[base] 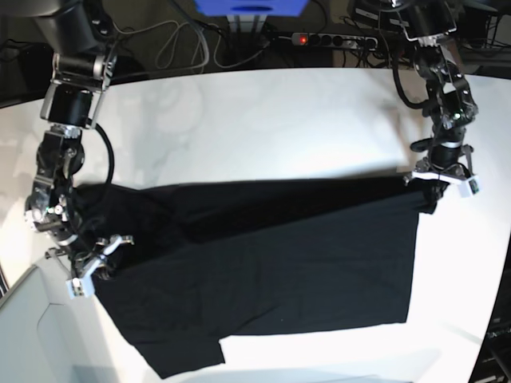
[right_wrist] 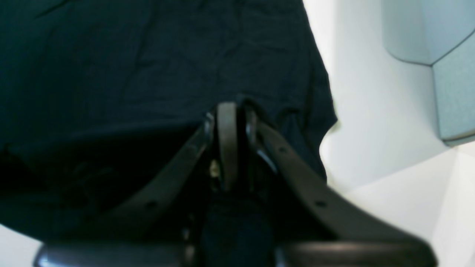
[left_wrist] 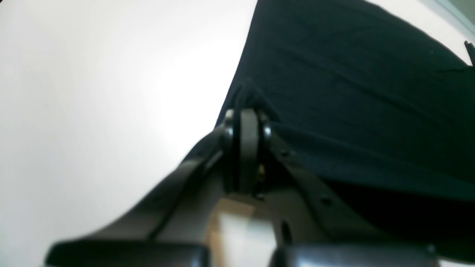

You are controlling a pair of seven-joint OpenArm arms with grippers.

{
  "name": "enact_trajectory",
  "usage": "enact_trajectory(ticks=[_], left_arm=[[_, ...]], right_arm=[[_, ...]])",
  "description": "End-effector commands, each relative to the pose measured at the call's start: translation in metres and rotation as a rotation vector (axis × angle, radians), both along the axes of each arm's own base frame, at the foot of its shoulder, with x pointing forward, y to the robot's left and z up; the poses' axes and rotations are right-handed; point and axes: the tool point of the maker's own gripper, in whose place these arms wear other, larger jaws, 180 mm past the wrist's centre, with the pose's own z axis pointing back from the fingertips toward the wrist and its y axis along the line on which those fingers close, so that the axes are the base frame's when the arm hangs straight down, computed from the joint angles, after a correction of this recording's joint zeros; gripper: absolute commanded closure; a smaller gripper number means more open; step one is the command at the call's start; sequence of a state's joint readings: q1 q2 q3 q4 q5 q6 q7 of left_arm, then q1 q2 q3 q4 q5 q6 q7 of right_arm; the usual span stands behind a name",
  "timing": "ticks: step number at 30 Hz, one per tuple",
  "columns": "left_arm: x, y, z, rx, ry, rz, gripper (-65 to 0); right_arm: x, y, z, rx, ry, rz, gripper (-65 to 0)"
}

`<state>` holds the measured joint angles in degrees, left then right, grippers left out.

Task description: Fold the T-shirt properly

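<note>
The black T-shirt (base: pixel 263 255) lies spread across the white table, plain side up; no print shows. My left gripper (base: pixel 435 187) is at the shirt's far right corner, shut on a bunch of the cloth (left_wrist: pixel 246 98) and holding it slightly raised. My right gripper (base: pixel 108 259) is at the shirt's left edge, shut on a fold of the cloth (right_wrist: pixel 237 107). In the left wrist view the shirt (left_wrist: pixel 352 92) stretches away to the right. In the right wrist view the shirt (right_wrist: pixel 130 66) fills the left side.
The white table (base: pixel 263 120) has bare surface behind the shirt and a strip at the front (base: pixel 319 351). A grey panel (right_wrist: pixel 438 44) stands near the right gripper. Cables and a power strip (base: pixel 327 38) lie beyond the back edge.
</note>
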<state>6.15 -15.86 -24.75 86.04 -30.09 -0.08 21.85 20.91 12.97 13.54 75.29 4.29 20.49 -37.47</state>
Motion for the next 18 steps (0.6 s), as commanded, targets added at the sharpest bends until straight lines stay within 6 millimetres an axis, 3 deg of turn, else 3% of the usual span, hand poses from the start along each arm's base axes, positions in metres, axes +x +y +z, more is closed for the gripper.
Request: enact_trajectory(ticks=[1,7,10,14,18], left_arm=[[0.007,0.006,0.013,0.021,-0.042,0.006,0.0],[0.006,0.008,0.008,0.016,-0.031,0.012,0.0],[0.006,0.008,0.009,0.017,-0.031,0.011,0.0],[0.007,0.01,0.01,0.026,-0.031,0.008,0.0],[0.007,0.011,0.011,0.029,-0.029,0.008,0.0]], right_arm=[[0.014,0.008,0.025,0.004,-0.089,0.032,-0.2],[0.02,0.046,0.031,-0.022,-0.163,0.159,-0.2],[0.029,0.046,0.028,-0.006,-0.154,0.153,-0.2],[0.028,0.041,0.008,0.011,-0.097,0.133,-0.2],[0.032,0.041,0.01,0.032,-0.14,0.131,-0.2]])
